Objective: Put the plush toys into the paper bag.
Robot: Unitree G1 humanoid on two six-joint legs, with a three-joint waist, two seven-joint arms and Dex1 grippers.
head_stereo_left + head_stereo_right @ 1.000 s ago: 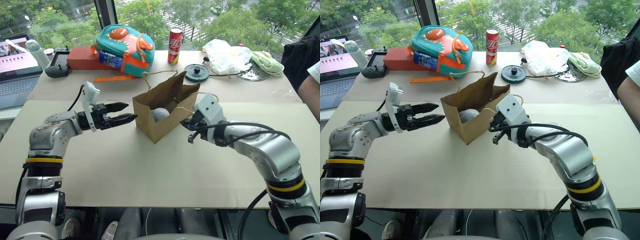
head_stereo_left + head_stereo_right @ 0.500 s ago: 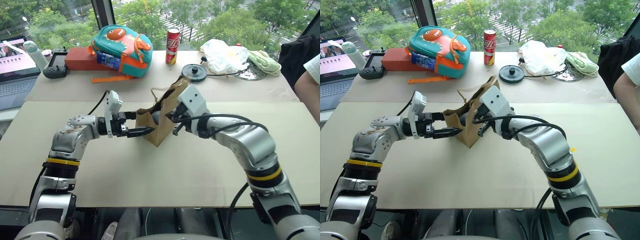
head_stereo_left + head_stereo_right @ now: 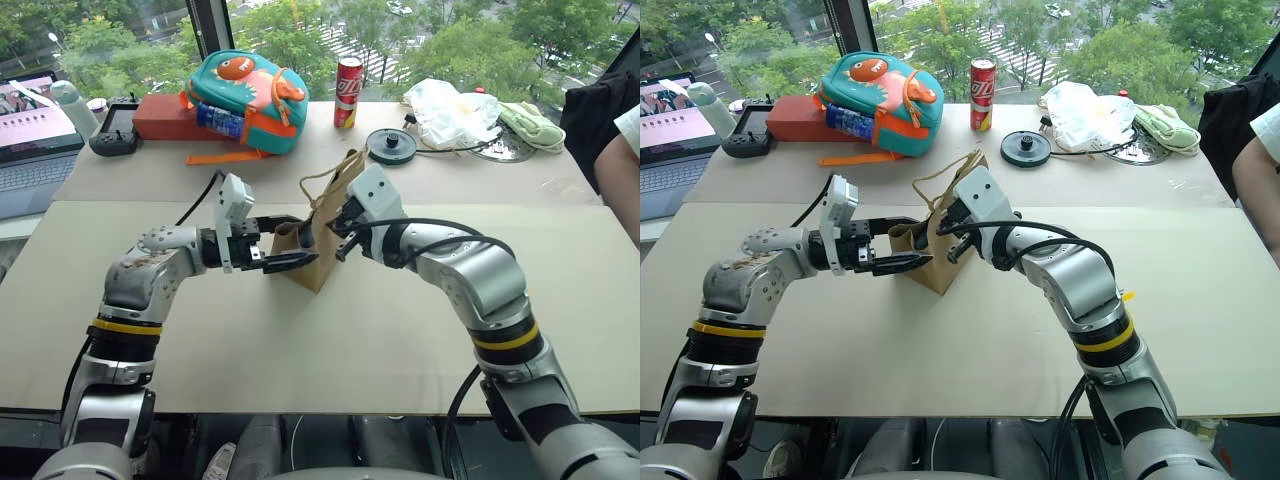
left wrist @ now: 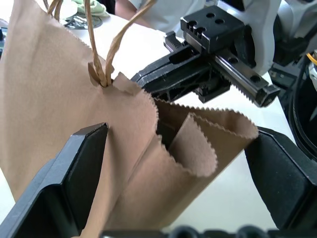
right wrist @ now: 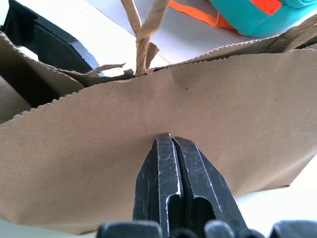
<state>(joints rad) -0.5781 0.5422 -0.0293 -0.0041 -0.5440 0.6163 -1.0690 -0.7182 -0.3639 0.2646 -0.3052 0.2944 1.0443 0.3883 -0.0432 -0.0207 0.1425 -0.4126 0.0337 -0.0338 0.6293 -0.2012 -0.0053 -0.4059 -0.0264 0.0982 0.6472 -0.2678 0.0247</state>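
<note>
Left gripper [image 3: 283, 243] jaws gape astride paper bag [image 3: 322, 258] rim; right gripper [image 5: 171, 144] jaws shut, empty.

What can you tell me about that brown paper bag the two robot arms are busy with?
The plain brown kraft paper bag stands on the beige table, squeezed narrow, its zigzag-cut top edge folded inward. Twisted tan cord handles stick up. The open left gripper straddles one end; the shut right gripper presses against its side.
</note>
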